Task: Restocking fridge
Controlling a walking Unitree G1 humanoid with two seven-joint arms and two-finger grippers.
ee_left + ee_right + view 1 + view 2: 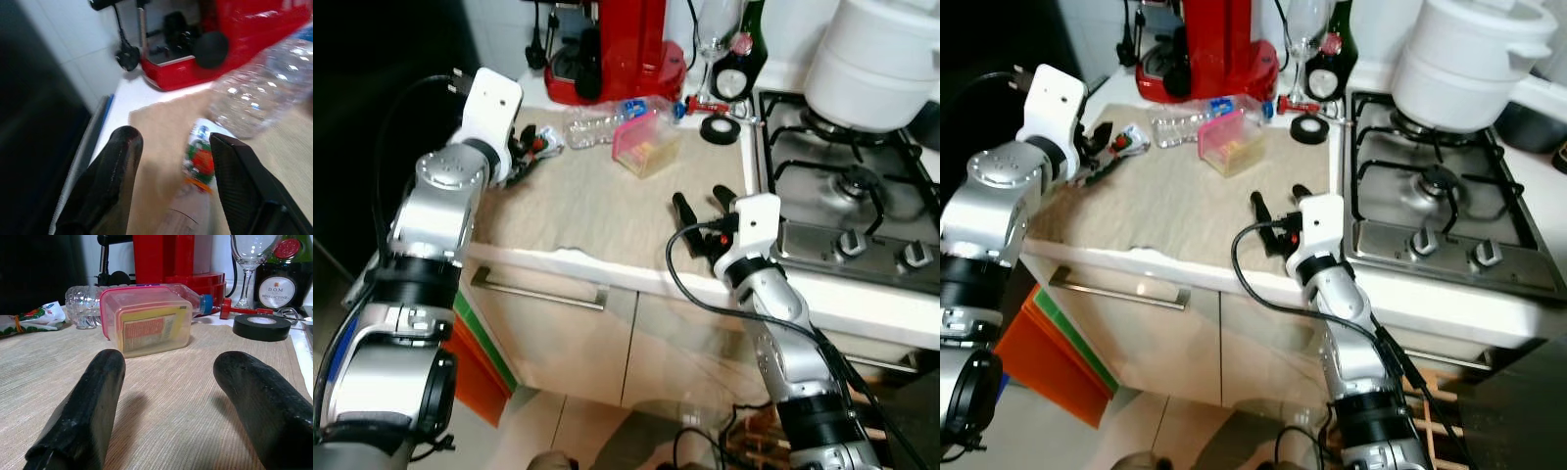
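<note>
On the beige mat (pixel 587 206) lies a pink-lidded plastic container (pixel 646 145) on its side, with a clear plastic bottle (pixel 607 119) lying behind it. A small packet with red and green print (pixel 198 161) rests at the mat's left end. My left gripper (pixel 524 147) is open above the mat, short of that packet, which is not yet between its fingers (pixel 115 166). My right gripper (pixel 703 211) is open low over the mat near the counter's front edge. It points at the container (pixel 146 325), well short of it, with nothing between its fingers.
A red coffee machine (pixel 617 49), a wine glass (pixel 713 39), a dark bottle (pixel 744 54) and a black tape roll (pixel 720 129) stand at the back. To the right is a gas hob (pixel 842 186) with a white pot (pixel 886 59). A drawer handle (pixel 538 289) runs below the counter.
</note>
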